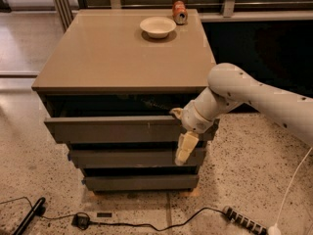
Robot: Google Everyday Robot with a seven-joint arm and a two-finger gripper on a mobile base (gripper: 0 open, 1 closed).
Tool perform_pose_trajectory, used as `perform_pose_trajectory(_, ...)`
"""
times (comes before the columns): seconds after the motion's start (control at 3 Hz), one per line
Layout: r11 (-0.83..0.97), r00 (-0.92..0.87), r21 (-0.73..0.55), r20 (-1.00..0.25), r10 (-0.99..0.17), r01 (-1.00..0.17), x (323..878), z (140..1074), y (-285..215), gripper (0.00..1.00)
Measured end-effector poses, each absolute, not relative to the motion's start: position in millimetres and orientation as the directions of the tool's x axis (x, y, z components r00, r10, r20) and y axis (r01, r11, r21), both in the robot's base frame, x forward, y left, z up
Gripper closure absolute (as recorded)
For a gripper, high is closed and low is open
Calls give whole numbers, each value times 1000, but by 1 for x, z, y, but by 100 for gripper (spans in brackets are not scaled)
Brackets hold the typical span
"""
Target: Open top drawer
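The top drawer (112, 129) is the wide dark grey front just under the cabinet top (122, 58). It stands pulled out a little, with a dark gap showing above and behind its front. My gripper (182, 131) is at the right end of this front, straddling its top edge, with a pale part hanging down over the face of the drawer. My white arm (254, 97) comes in from the right.
Two narrower grey drawers (122, 157) (142, 182) sit below. A white bowl (157, 27) and a can (179, 12) stand at the back of the cabinet top. A cable with a plug (80, 221) and a power strip (244, 222) lie on the speckled floor in front.
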State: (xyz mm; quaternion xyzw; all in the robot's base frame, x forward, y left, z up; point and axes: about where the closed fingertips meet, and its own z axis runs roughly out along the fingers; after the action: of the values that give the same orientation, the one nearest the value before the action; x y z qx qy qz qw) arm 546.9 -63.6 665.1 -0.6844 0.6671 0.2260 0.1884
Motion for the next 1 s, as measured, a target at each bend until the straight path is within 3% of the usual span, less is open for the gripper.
perform_pose_trajectory(1.0,-84,35,63,-549,-835,-994,517,654,-73,0)
